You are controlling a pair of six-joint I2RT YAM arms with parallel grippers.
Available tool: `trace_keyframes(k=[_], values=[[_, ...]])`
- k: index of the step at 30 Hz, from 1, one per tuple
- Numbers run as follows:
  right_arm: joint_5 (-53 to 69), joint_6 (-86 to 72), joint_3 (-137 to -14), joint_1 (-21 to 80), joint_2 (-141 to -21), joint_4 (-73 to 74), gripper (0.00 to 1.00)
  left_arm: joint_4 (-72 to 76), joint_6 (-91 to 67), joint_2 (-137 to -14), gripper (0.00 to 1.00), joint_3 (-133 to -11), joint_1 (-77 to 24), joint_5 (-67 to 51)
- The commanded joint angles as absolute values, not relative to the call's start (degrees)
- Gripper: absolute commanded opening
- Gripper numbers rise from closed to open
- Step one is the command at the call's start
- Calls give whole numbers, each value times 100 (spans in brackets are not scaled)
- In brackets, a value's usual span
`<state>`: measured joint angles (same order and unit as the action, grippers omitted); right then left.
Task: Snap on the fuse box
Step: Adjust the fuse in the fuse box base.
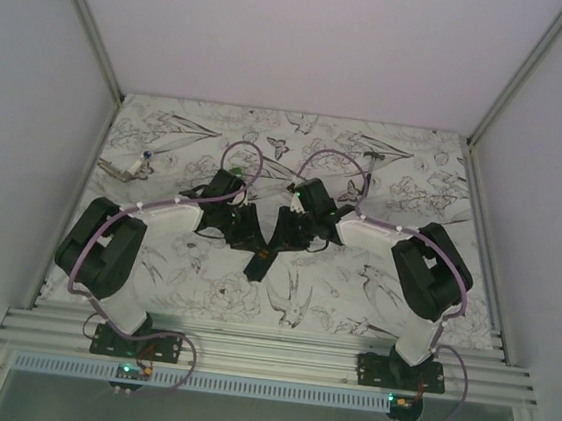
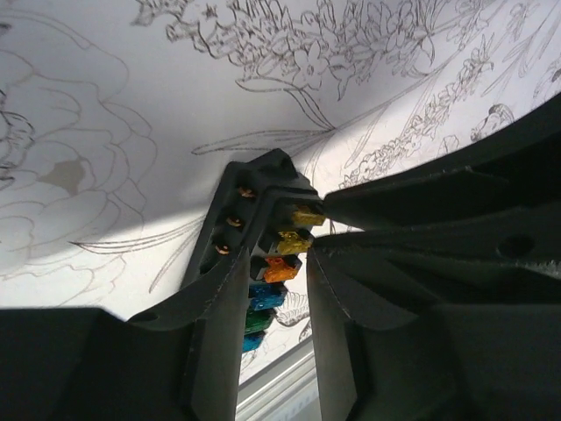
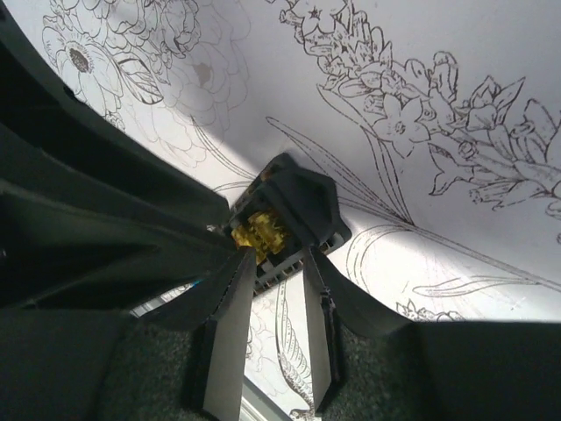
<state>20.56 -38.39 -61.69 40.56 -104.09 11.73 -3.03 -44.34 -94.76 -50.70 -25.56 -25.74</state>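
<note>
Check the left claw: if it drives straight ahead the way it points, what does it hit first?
The fuse box. In the left wrist view its black body sits directly ahead of the left claw, partly between the fingers. I can't tell whether the fingers are touching it.

The fuse box (image 1: 260, 260) sits between the left fingers (image 2: 219, 333) and also between the right fingers (image 3: 228, 338), so neither gap gives passage. Each pair crowds the other's inner side. Beyond both pairs and to their outer sides the worktop (image 1: 202, 293) lies open, up to the walls (image 1: 27, 144).
</note>
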Motion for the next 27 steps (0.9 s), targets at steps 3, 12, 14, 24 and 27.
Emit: trace_keyframes(k=[3, 12, 14, 24, 27], values=[[2336, -3694, -6432, 4035, -10614, 1055, 33, -338, -4831, -9184, 35, -4798, -2855, -2901], [2259, -3312, -6451, 4040, -10322, 1500, 32, -255, -5078, -8641, 35, -4334, -2819, -2460], [2178, -3245, -6451, 4030, -10248, 1639, 32, -268, -5064, -8553, 35, -4323, -2804, -2377], [2329, -3162, -6504, 4070, -10254, 1720, 30, -321, -4927, -8952, 31, -4659, -2804, -2378], [2398, -3176, -6508, 4075, -10321, 1693, 28, -327, -4884, -9051, 29, -4754, -2827, -2395]])
